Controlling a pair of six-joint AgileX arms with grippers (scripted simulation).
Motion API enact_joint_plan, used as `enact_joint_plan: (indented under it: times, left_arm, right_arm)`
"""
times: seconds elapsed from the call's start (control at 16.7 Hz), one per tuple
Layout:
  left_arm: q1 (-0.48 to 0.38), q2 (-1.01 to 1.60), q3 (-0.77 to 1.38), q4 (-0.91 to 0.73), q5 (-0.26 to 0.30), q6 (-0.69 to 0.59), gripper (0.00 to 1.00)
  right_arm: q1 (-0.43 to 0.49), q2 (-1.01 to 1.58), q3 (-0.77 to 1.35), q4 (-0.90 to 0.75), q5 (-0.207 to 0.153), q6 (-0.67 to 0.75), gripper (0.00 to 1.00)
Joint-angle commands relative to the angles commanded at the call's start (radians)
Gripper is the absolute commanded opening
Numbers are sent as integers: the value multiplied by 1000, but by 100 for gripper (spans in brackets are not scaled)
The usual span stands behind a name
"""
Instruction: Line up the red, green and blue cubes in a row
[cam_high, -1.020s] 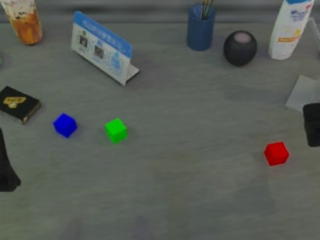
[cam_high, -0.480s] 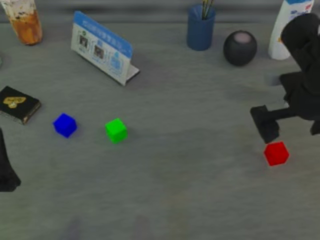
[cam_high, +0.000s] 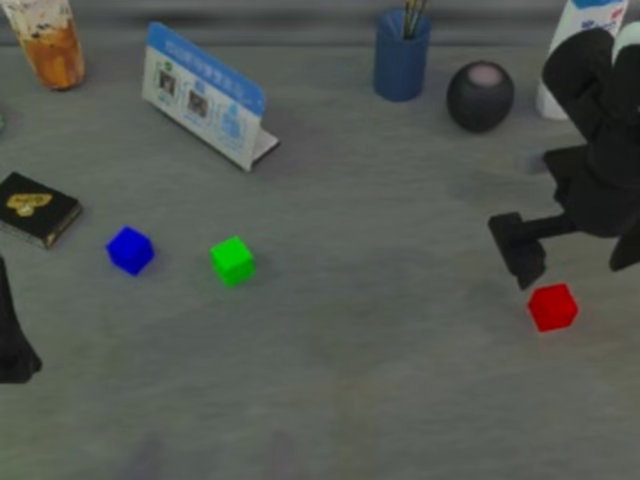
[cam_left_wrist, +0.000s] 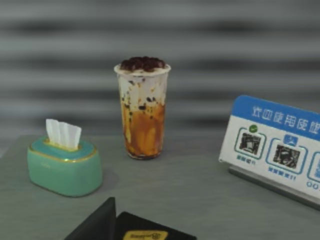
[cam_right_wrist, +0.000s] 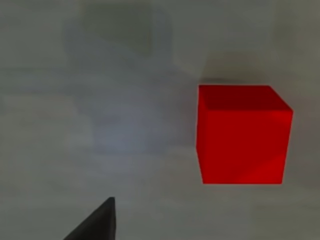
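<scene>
Your right hand (cam_high: 570, 262) hung empty and spread at the frame's right, just above the red cube (cam_high: 552, 306) on the bench (cam_high: 380, 380); it looked light, rigid, smooth, best pinched across two opposite flat faces.

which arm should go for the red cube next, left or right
Right, most likely. The right end effector hangs beside the red cube on the table's right side, and its wrist view shows the cube close below. The left arm sits parked at the far left edge, across the table.

Shop counter (QR sign (cam_high: 205, 95), drink (cam_left_wrist: 143, 107))
</scene>
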Motion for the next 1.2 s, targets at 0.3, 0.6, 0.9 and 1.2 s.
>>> enact_joint_plan:
  times: [0.3, 0.6, 0.9, 1.2]
  left_arm:
    - [0, 0, 0, 0, 0, 0, 100]
    - [0, 0, 0, 0, 0, 0, 100]
    - [0, 0, 0, 0, 0, 0, 100]
    - [0, 0, 0, 0, 0, 0, 100]
  right_arm:
    - [4, 56, -61, 115, 0, 0, 100]
    - [7, 152, -155, 308, 1, 4, 100]
    - [7, 161, -162, 321, 1, 4, 100]
    - [7, 161, -162, 321, 1, 4, 62]
